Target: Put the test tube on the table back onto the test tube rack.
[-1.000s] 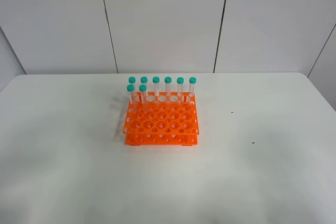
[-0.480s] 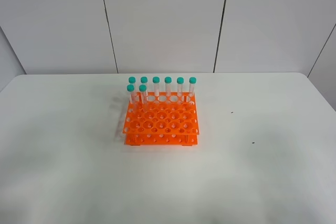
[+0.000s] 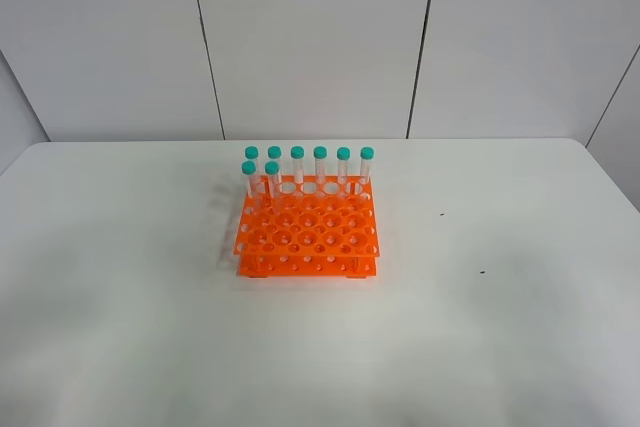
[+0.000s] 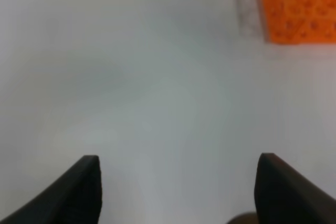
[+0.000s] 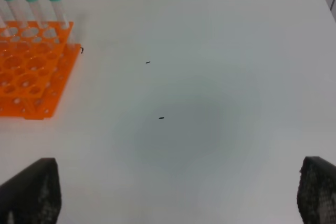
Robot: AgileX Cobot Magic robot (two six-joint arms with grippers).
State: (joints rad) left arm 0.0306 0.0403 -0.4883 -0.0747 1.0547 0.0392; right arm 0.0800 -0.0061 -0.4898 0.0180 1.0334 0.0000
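Note:
The orange test tube rack (image 3: 308,232) stands mid-table on the white table (image 3: 120,247). Several clear test tubes (image 3: 297,162) with teal caps stand upright in it, most along its back row and two just in front at the left end. No test tube lies on the table in any view. Neither arm shows in the high view. My left gripper (image 4: 178,161) is open over bare table, with a corner of the rack (image 4: 296,6) ahead of it. My right gripper (image 5: 179,163) is open too, and the rack (image 5: 31,72) with three tubes (image 5: 31,3) lies off to its side.
Two small dark specks (image 3: 442,214) (image 3: 482,271) mark the table right of the rack. A white panelled wall (image 3: 310,37) rises behind the table's far edge. The table's rounded right corner (image 3: 585,147) lies at the back right.

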